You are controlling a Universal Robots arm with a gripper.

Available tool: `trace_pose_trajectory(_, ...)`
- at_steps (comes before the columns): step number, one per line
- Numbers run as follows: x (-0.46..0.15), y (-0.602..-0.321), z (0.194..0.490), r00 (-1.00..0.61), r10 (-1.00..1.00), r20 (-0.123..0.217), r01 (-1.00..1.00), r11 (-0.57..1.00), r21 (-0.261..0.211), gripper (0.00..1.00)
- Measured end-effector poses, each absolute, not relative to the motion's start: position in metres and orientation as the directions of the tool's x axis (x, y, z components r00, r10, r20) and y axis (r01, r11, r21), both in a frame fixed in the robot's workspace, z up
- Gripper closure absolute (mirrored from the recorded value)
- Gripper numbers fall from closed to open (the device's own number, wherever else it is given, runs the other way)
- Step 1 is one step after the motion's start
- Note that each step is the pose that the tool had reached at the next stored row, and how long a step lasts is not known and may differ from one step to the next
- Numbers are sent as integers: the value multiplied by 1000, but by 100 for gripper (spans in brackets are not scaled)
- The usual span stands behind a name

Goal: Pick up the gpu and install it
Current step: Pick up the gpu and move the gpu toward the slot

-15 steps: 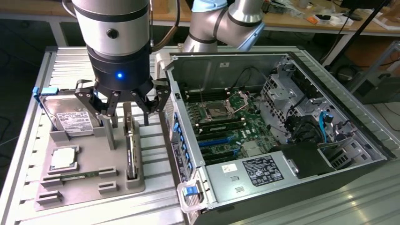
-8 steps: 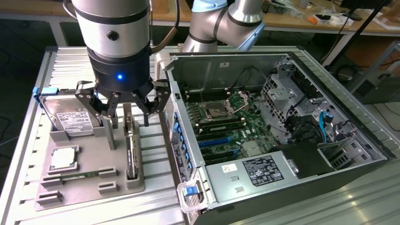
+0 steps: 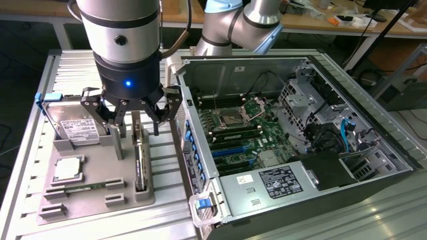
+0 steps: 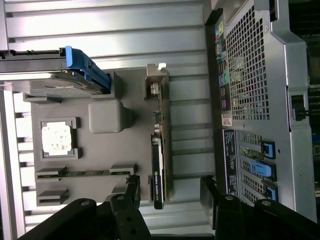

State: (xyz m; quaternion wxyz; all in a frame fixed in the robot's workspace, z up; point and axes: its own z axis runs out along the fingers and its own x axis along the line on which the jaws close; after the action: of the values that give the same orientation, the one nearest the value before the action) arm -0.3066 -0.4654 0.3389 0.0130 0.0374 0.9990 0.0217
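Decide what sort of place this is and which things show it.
Likely a robotics lab's computer-assembly bench: an open grey metal computer case on a ribbed aluminium table, a grey tray of parts beside it, cluttered wooden workbenches behind.

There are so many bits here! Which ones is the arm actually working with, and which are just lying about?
In the job: gpu, open gripper over it, open computer case.
Lying about: hard drive, processor chip, memory stick.

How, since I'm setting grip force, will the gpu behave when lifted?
Probably stiff: the gpu is a rigid card standing on edge in a slot of the grey tray. Likely tippy unsupported, being thin. Its circuit board looks fragile, so squeezing hard seems risky.
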Motion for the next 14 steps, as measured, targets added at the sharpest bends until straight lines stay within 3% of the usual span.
trace_pose_trajectory(14, -307, -465, 337, -997, 75, -24, 74, 996, 44, 40)
